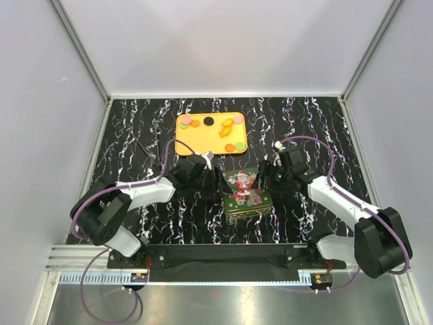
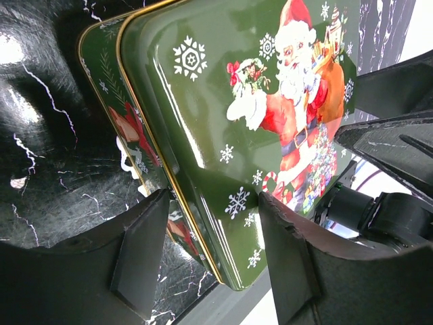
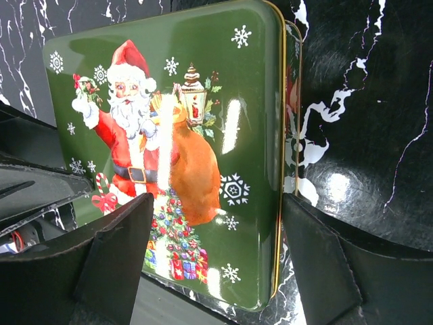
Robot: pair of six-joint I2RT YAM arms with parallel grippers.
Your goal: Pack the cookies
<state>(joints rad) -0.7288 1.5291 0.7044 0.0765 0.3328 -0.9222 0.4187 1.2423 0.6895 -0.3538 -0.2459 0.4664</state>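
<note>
The cookies (image 1: 229, 127), several small orange, black, pink and green discs, lie on an orange tray (image 1: 181, 145) at the back of the table. In front of the tray stands a green Santa tin (image 1: 247, 193). Its lid (image 2: 223, 101) sits squarely on the base (image 2: 101, 68), and the base's side also shows past the lid's (image 3: 203, 101) right edge. My left gripper (image 1: 215, 177) is at the tin's left side. It (image 2: 213, 203) is open, with the lid's corner between its fingers. At the tin's right side my right gripper (image 1: 262, 177) (image 3: 218, 203) is wide open over the lid's right edge.
The tabletop (image 1: 135, 135) is black marble-patterned, with white walls on three sides. A thin dark stick (image 1: 145, 150) lies left of the tray. Both arms' cables loop above the table beside the tin.
</note>
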